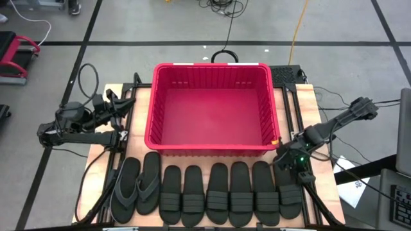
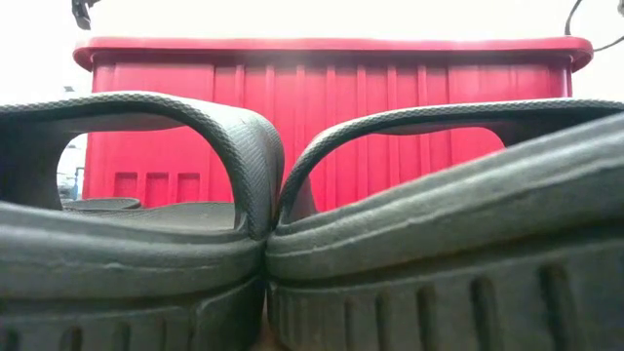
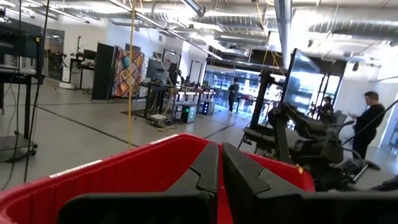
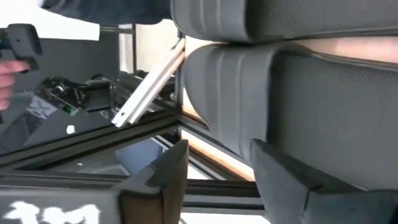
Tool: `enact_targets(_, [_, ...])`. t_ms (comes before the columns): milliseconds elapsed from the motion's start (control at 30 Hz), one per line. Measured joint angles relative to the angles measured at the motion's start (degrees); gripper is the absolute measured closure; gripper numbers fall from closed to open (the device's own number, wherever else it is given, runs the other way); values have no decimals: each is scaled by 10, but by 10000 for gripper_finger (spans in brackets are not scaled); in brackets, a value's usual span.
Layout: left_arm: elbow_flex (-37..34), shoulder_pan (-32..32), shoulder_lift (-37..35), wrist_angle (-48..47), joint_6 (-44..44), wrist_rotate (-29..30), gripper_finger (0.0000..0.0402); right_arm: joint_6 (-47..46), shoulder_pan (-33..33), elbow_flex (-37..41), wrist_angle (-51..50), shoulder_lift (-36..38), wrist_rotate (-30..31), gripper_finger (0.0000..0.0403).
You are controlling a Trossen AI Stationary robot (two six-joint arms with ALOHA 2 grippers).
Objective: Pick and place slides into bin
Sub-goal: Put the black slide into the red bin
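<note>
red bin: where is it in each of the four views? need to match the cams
High view: the red bin sits mid-table, behind the row of slides, empty.
Low view: its long perforated wall fills the background behind two slide straps.
Left wrist view: its rim shows beyond the shut left gripper.
Right wrist view: not in it; only slides up close.
Shared landmark: the bin's thick red rim.

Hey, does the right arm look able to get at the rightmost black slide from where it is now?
Probably yes. The right gripper hovers right over the rightmost slide, jaws open, with nothing lying across its strap; the red bin sits just behind it.
</note>
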State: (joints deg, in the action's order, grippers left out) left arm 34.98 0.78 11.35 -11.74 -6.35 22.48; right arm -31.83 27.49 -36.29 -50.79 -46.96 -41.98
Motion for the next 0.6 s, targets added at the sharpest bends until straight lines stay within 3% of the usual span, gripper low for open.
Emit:
enact_targets(300, [0, 0, 0, -5, 6, -1, 380, -20, -1, 76, 83, 0, 30, 175])
enact_targets(600, [0, 0, 0, -5, 3, -18, 380, -143, 13, 172, 302, 0, -18, 171])
